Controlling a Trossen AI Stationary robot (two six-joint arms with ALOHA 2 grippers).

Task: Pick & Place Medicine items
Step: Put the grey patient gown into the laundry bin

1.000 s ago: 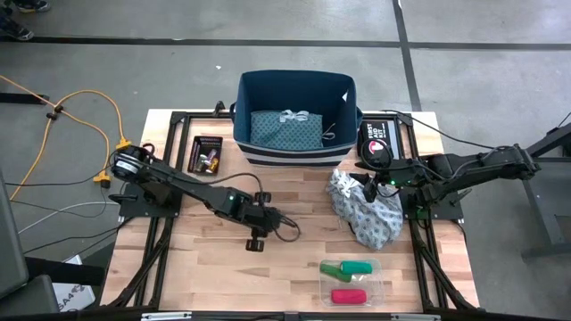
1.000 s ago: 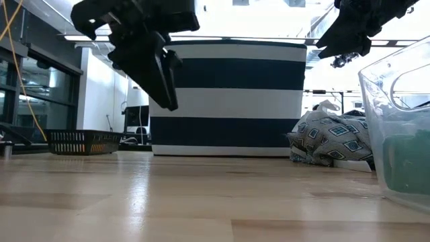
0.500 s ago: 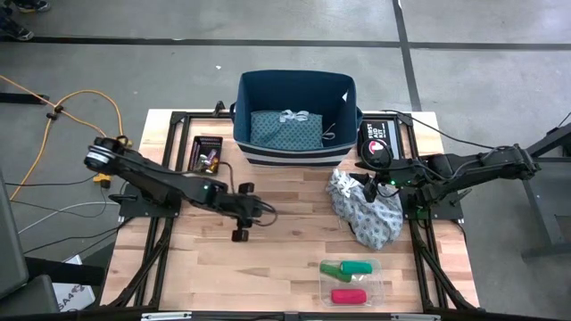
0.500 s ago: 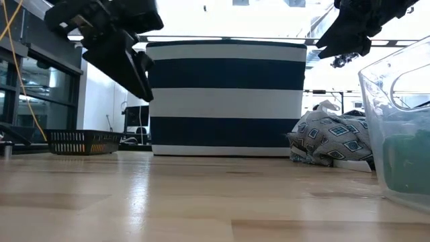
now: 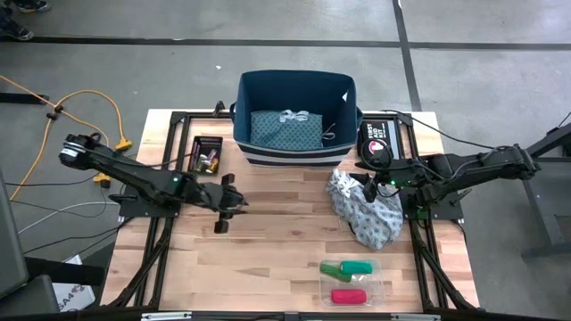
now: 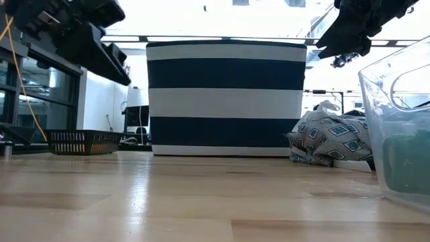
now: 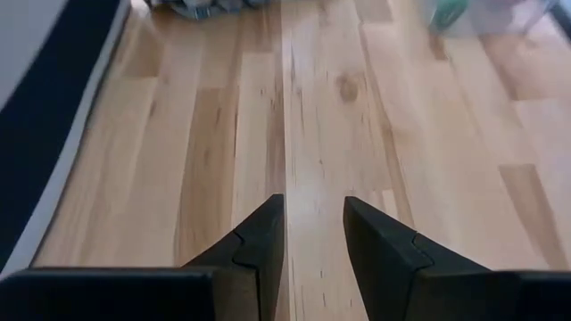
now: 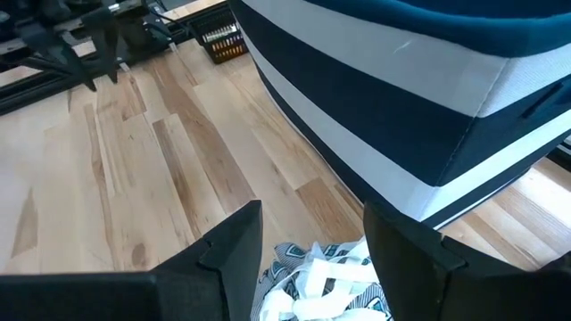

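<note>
Two dark arms (image 5: 143, 178), black wedge fingers (image 7: 259, 241), possibly green LEDs.

- Overhead shot is evenly lit, shadows on the table (image 5: 268, 241) soft and short.
- Low cam is blown out by bright ceiling lights; the clear container (image 6: 400, 134) up close is blurry.
- Left wrist far edge is soft.

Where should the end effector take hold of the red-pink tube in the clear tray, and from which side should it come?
Grip the red-pink tube across its middle, coming straight down from above. It lies flat in the clear tray, whose walls probably block any side approach, and it sits apart from the green tubes, so there is room beside it.
</note>
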